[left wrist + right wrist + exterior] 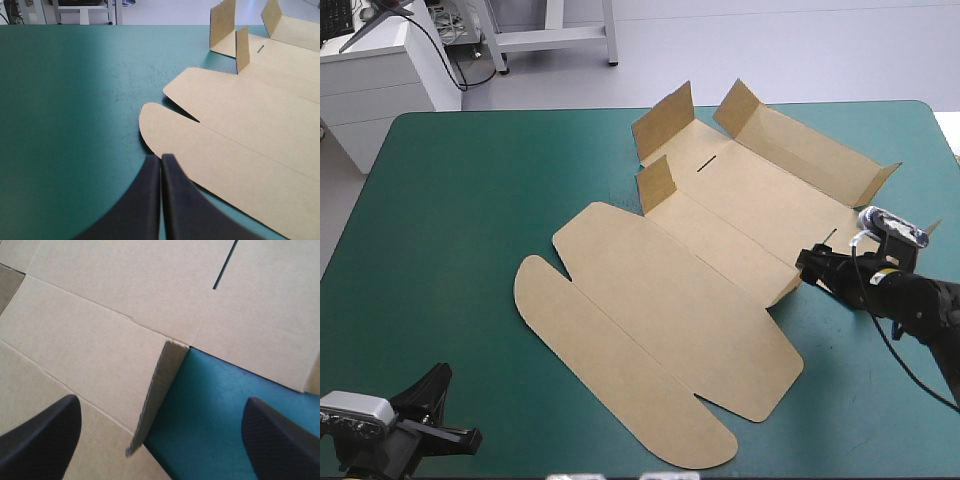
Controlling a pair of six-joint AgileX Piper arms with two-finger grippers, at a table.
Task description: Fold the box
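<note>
Your left arm sits low at the near left corner of the teal-green covered table (460, 200), aimed at the brown cut-cardboard box (690, 300). The left jaws are pressed together and empty, black fingers (145, 200) meeting in a point, with the box's rounded flap (165, 125) near ahead. Your right arm reaches in low from the right. The right jaws stand wide apart astride a short raised flap (155, 390) on the box's right edge, gripping nothing. The box lies mid-table, mostly flat.

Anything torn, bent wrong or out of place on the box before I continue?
Nothing stands out. The box lies untorn and mostly flat; only its far flaps and two right-side tabs stand raised, along their creases.
</note>
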